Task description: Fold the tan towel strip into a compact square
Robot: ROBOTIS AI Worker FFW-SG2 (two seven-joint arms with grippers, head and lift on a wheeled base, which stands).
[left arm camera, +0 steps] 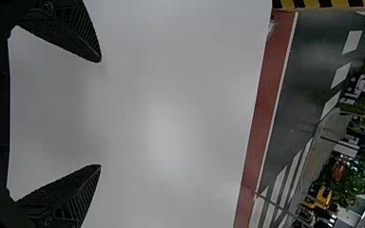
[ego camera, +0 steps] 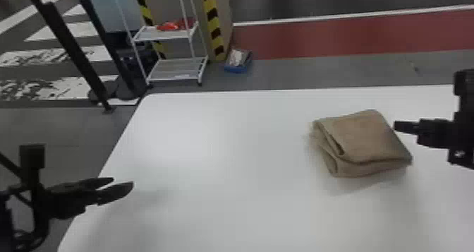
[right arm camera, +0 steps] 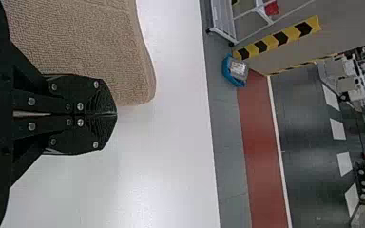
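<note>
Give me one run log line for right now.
Towel: folded, layers uneven, on table | left tool: open, empty | right tool: shut, empty, beside towel

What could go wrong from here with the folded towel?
Likely two risks. The towel has uneven layers gaping on its left side, so the stack may loosen or end up less than square. The right claw sits shut close beside the towel's right side, so a sideways move toward it could nudge the stack or skew the top layer.
</note>
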